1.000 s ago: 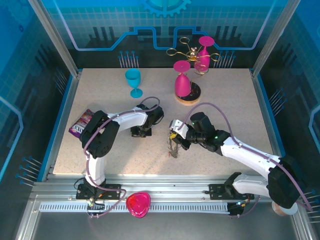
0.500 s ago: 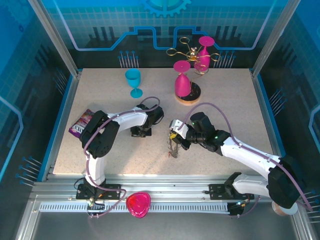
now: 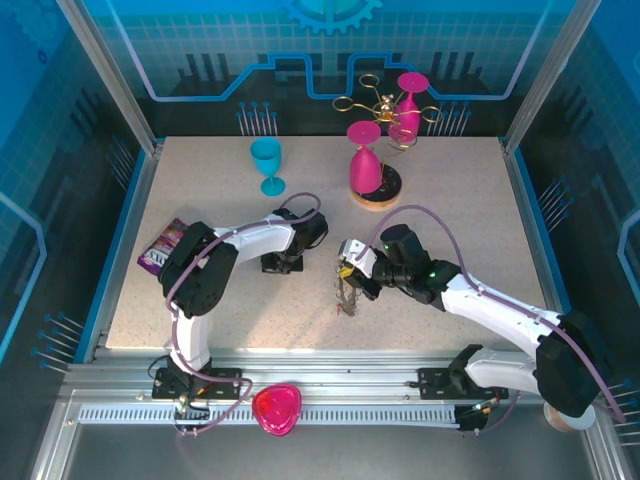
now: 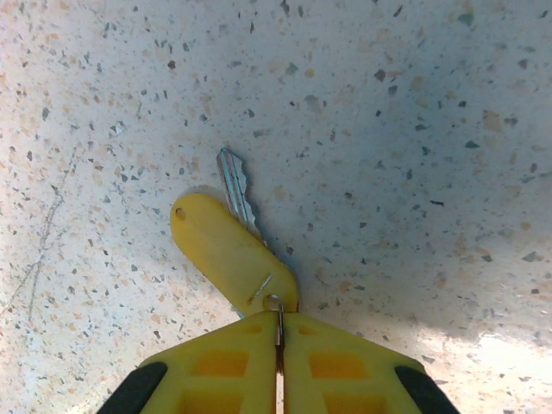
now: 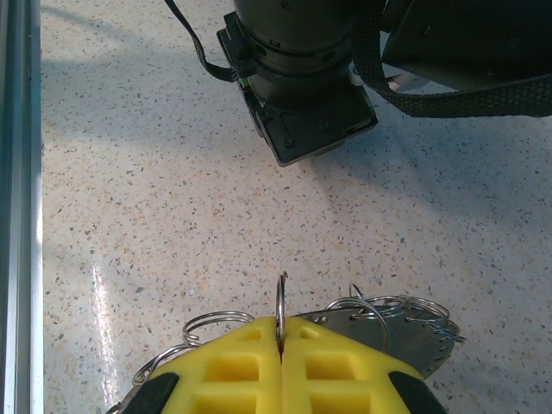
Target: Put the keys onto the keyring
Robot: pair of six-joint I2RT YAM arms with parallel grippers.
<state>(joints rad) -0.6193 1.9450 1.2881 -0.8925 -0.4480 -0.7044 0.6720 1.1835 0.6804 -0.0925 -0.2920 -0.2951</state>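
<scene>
Lately changed: nothing of note over the last second. Both arms stay put in the top view and the keyring [image 3: 347,297] hangs in the same spot. The left gripper is just closing on the key's loop to pick it up, so no key has been added in that time.
Left border: a snack packet [image 3: 160,247] lies at the table [image 3: 470,200] edge beside the left arm, clear of the work.
Left gripper [image 4: 279,332]: fingers pressed together, pinching the small wire loop at the end of the key [image 4: 231,250].
Key: one yellow-headed key lies flat on the table, its shaft pointing away from the fingers. It is not yet joined to the ring.
Gap between arms: the left gripper [image 3: 283,262] and right gripper [image 3: 350,280] are near each other but apart, with bare table between them.
Right gripper [image 5: 280,332]: fingers closed on one upright wire loop of the keyring.
Keyring [image 5: 405,341]: held just off the right fingers, a grey plate with silvery loops fanned along its rim.
Far side: a blue goblet [image 3: 267,163], two pink goblets [image 3: 364,160] and a gold wire stand [image 3: 385,105] are well apart from both grippers.
Obstruction: none on the table. The likely difficulty is the fine threading, and the crowded neighbouring loops could catch the key's loop.
</scene>
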